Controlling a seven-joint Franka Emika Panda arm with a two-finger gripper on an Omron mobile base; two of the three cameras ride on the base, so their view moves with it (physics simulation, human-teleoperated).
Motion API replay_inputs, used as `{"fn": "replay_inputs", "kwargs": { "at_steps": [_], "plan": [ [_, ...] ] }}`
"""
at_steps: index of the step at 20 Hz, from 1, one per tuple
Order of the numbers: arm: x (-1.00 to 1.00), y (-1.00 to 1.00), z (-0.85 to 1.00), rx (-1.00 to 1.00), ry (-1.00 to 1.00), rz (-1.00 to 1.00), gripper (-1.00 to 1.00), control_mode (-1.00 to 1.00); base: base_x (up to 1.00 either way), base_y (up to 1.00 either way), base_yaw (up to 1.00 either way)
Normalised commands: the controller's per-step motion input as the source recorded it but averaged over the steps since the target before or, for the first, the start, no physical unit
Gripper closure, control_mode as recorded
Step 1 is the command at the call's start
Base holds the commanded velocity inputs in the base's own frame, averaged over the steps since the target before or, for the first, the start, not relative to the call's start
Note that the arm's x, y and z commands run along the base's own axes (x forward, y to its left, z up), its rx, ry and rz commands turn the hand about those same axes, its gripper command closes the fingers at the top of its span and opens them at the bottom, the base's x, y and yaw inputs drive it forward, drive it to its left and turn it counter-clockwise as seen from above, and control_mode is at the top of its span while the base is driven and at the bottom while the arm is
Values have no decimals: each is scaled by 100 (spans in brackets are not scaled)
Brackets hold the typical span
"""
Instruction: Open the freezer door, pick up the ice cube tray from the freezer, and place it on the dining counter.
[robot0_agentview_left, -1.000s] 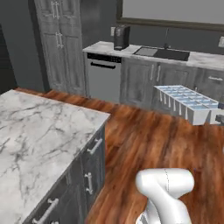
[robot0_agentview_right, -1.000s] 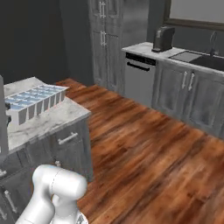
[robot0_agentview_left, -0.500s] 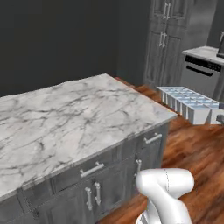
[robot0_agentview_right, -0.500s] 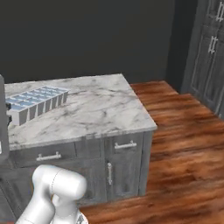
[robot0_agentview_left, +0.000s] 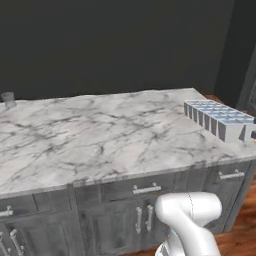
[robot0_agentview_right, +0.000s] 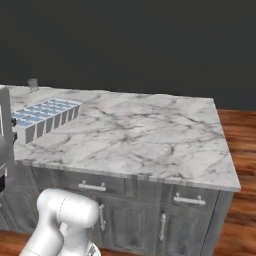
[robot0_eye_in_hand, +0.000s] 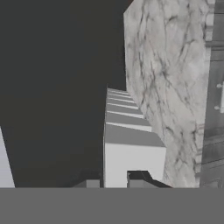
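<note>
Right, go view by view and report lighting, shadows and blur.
Left base view: even flat light, soft blur, white grey-veined marble dining counter glare-free. Right base view: the same, pale blue-celled ice cube tray casting hardly any shadow. Hand view: tray washed pale, black backdrop, gripper dim.

the ice cube tray (robot0_agentview_left: 218, 119) hangs level in front of the dining counter (robot0_agentview_left: 100, 135).

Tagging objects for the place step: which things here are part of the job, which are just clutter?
Job:
- tray, held short of the counter's edge
- counter, the marble slab it goes on
- gripper, shut on the tray's end

Clutter:
- small glass at the counter's far corner
- wood floor
</note>
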Motion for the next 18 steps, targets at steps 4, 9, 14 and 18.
{"fn": "replay_inputs", "kwargs": {
  "at_steps": [4,9,14,18],
  "plan": [
    [0,0,0,0,0,0,100,100,49,0,22],
    [0,0,0,0,0,0,100,100,59,0,8],
    [0,0,0,0,0,0,100,100,53,0,5],
    [0,0,0,0,0,0,100,100,36,0,6]
  ]
}}
